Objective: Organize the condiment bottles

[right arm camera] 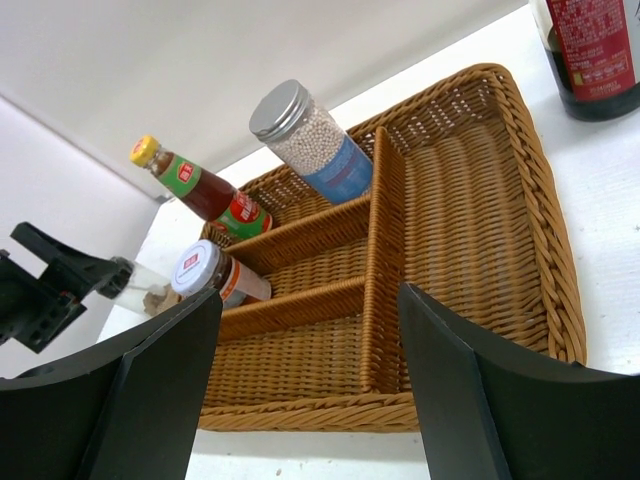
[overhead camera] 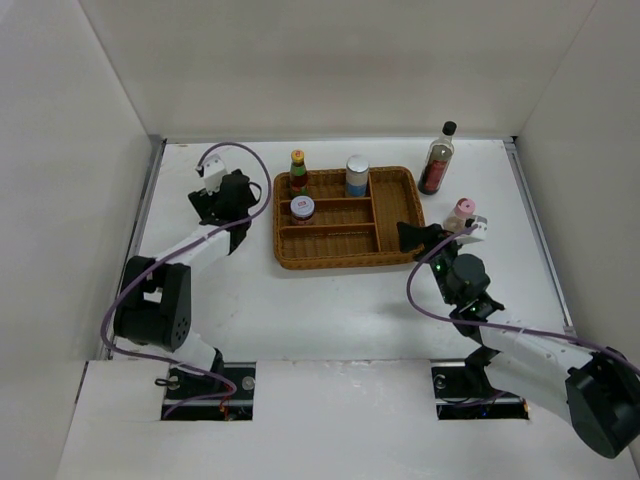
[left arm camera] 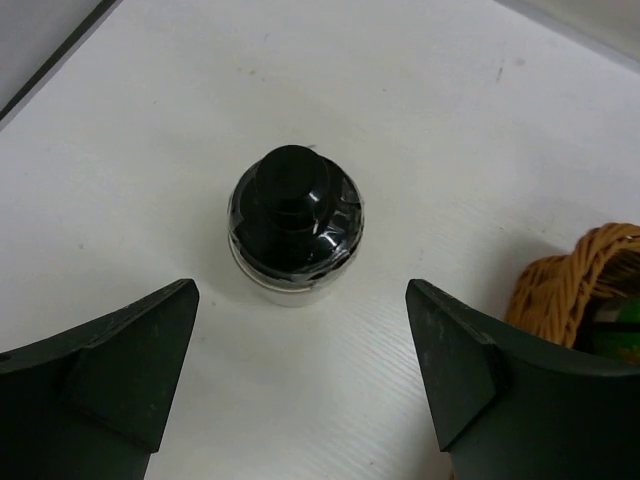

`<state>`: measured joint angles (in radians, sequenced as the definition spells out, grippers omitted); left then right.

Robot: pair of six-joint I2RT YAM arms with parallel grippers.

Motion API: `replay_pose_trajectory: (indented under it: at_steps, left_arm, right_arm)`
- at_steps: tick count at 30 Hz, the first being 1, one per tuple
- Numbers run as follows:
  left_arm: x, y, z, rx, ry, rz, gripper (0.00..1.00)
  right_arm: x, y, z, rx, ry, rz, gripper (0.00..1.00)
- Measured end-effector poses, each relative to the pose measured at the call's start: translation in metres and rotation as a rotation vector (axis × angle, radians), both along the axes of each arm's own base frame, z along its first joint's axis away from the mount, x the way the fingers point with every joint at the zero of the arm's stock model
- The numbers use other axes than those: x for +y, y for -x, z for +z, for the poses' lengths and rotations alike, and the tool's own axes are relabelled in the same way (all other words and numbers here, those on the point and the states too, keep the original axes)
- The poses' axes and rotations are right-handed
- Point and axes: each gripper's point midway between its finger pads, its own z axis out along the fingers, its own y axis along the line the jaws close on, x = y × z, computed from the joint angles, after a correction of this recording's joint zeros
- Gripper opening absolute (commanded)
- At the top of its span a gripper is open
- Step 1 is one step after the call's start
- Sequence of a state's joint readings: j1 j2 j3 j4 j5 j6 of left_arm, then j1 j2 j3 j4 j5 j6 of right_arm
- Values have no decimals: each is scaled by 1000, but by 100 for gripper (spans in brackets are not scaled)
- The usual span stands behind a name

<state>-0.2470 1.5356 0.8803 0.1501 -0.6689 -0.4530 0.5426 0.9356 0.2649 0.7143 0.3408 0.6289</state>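
Note:
My left gripper (left arm camera: 300,295) is open above the table; the black-capped tan bottle (left arm camera: 293,220) stands upright just ahead of its fingertips, untouched. In the top view the left gripper (overhead camera: 228,197) hides that bottle. The yellow-capped red-green bottle (overhead camera: 298,172), the silver-lidded blue-label jar (overhead camera: 357,176) and the short red-white-lidded jar (overhead camera: 302,208) stand in the wicker tray (overhead camera: 392,250). The tall dark bottle (overhead camera: 437,158) and the pink-capped bottle (overhead camera: 461,212) stand right of the tray. My right gripper (overhead camera: 428,238) is open and empty at the tray's right front corner, facing it (right arm camera: 310,300).
The tray's (right arm camera: 540,220) front and right compartments hold nothing. White walls close in the table at the back and both sides. The tray's corner (left arm camera: 570,280) lies to the right of my left gripper. The tall dark bottle (right arm camera: 590,60) stands beyond the tray's far right corner.

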Motion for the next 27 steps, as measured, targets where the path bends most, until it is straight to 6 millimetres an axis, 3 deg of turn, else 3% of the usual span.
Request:
replay_pose_trajectory:
  at_steps: [11, 19, 27]
  left_arm:
    - [11, -36, -3, 8, -2, 40, 73]
    - [19, -37, -12, 31, -7, 58, 71]
    - [30, -42, -19, 45, -3, 70, 30]
  right_arm:
    - [0, -1, -2, 7, -1, 1, 78]
    - [-1, -2, -3, 11, -2, -5, 78]
    - [-1, -2, -4, 13, -1, -2, 78]
